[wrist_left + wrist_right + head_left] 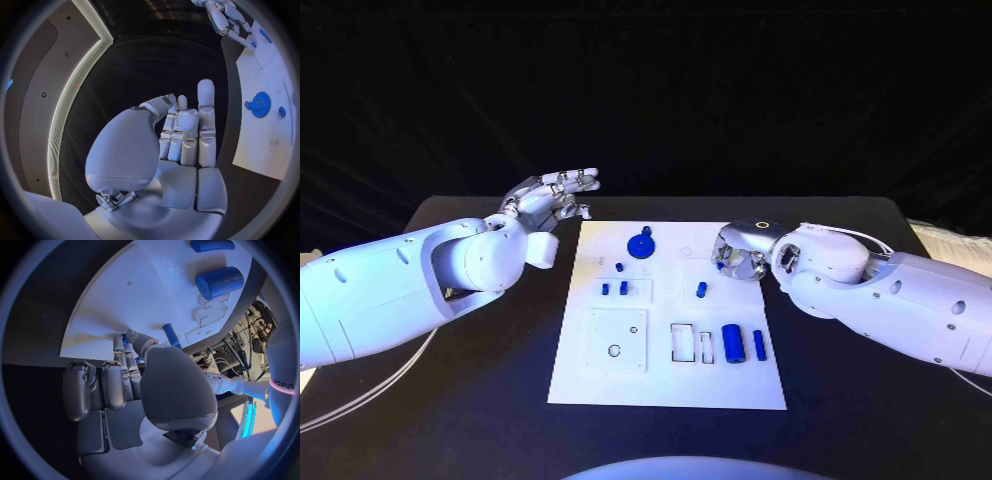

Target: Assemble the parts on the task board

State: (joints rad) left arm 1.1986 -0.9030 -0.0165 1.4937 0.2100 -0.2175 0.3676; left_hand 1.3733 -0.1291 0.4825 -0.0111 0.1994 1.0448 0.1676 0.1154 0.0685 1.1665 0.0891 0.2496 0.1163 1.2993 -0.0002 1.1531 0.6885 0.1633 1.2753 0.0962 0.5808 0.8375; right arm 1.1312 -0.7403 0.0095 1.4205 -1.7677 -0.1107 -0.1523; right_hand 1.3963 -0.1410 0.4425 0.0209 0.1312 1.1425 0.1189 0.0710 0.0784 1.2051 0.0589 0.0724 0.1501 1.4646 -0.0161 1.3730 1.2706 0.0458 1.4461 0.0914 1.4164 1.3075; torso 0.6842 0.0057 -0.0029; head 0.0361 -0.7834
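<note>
Fingers of left hand spread, released; right hand fingers pinch a small blue part.

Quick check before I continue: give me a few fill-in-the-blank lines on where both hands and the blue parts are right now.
1. The left hand is raised beside the white task board, holding ____.
2. The right hand is over the board's ____ edge in the head view.
3. The blue toothed gear lies on the board's ____ half.

Missing words: nothing; right; far
</note>
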